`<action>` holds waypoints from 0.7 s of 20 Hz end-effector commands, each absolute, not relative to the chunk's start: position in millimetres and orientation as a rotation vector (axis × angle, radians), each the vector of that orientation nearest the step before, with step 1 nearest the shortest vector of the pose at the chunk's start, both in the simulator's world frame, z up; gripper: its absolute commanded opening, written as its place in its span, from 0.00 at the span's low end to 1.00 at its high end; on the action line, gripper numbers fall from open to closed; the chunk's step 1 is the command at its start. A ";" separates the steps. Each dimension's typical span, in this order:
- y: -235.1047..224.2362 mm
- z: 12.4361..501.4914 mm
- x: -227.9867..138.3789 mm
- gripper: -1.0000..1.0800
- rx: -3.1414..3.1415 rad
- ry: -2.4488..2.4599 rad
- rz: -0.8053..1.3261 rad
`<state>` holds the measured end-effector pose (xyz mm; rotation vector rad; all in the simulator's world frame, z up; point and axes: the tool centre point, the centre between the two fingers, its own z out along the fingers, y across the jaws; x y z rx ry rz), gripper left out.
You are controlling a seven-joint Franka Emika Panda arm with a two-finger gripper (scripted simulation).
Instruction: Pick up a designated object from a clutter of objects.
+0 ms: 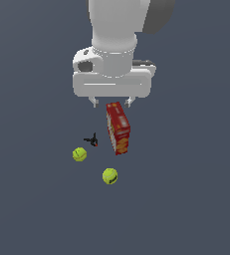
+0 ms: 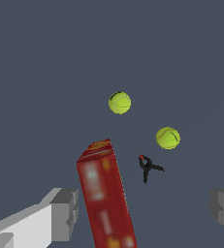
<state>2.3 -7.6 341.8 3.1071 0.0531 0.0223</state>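
Two alike yellow-green tennis balls lie on the dark floor; nothing marks either one as the designated object. One ball [image 1: 79, 154] [image 2: 168, 138] rests close to a tiny black-and-red item [image 1: 92, 141] [image 2: 147, 167]. The other ball [image 1: 110, 176] [image 2: 120, 102] lies farther out, alone. A tall red and orange box [image 1: 118, 128] [image 2: 104, 198] stands tilted among the clutter. My gripper [image 1: 111, 103] [image 2: 145, 213] hangs open just above the box's top, well away from both balls, holding nothing.
The dark grey floor [image 1: 186, 199] runs flat in all directions around the small cluster. The red box is the tallest thing here and stands right under my fingers [image 2: 65, 213].
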 end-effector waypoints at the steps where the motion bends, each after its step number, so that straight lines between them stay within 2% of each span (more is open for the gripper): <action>1: -7.9 342.5 2.3 0.96 3.106 0.054 0.023; 14: -9.3 303.0 33.3 0.96 3.116 0.068 0.018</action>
